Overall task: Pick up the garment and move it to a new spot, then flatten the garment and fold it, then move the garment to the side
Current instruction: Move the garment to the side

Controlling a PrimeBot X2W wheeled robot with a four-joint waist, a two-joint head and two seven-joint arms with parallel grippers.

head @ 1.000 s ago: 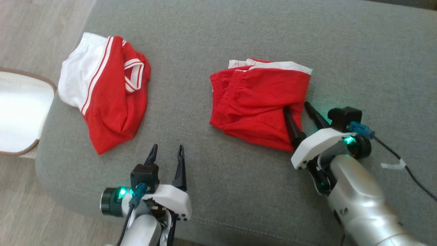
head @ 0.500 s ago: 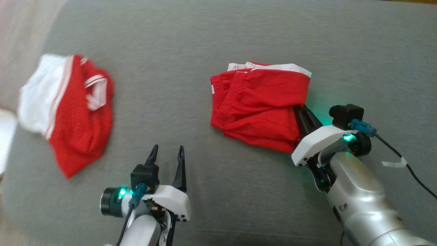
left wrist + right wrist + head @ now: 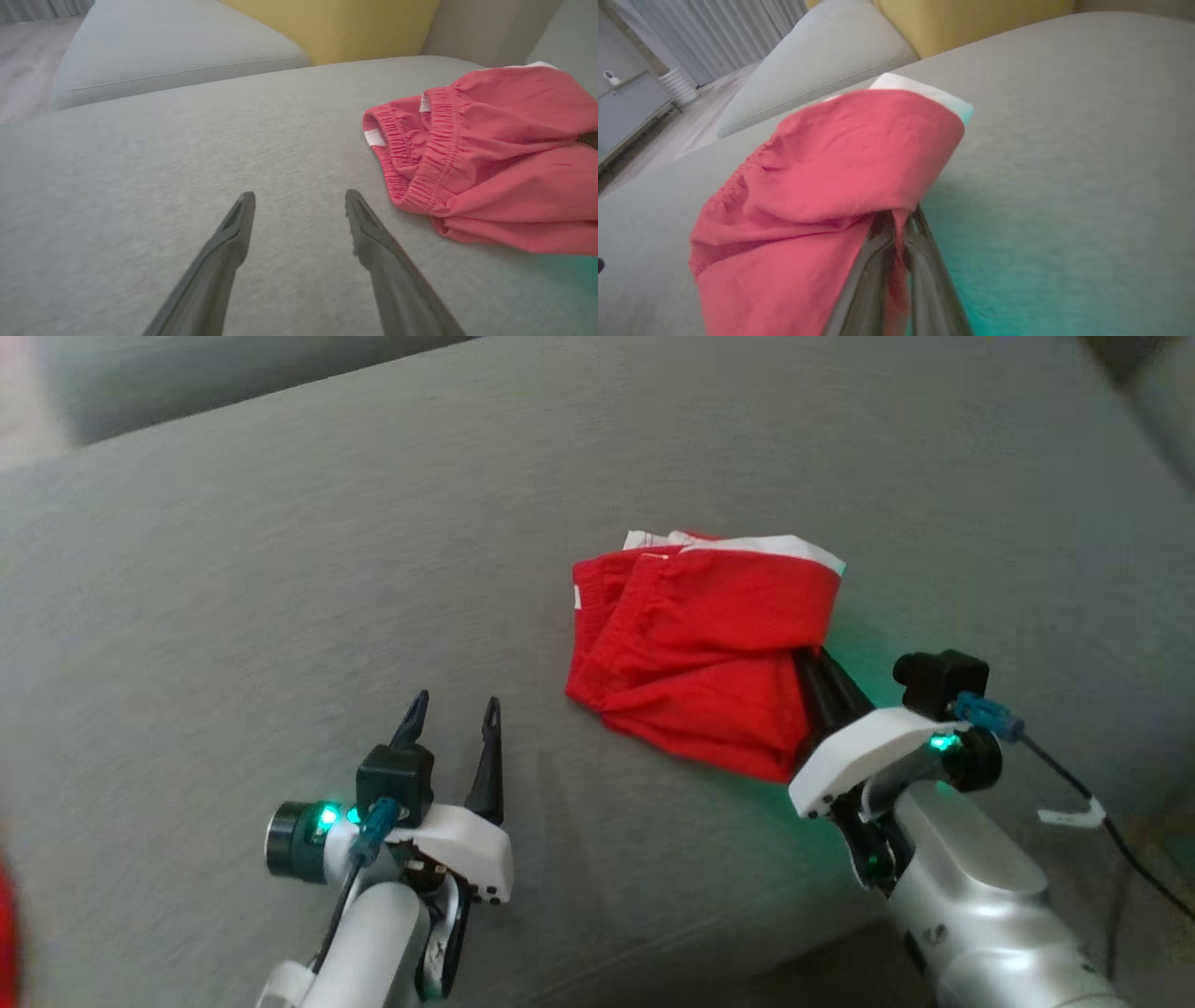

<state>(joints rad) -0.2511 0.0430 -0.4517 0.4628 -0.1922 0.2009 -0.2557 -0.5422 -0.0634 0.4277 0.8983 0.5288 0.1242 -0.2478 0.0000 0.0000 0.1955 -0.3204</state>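
The garment is a pair of red shorts with a white hem, folded and lying on the grey cushion. My right gripper is shut on the shorts' right edge, and red cloth is pinched between its fingers. The elastic waistband faces my left gripper. My left gripper stands open to the left of the shorts, apart from them, with nothing between its fingers.
A yellow cushion stands at the back of the sofa, with another grey seat beside it. A black cable trails from my right wrist. A sliver of red cloth shows at the lower left edge.
My right gripper has closed on the shorts' right edge. The head camera has swung right, so the second red and white garment has slid out of the left of the picture.
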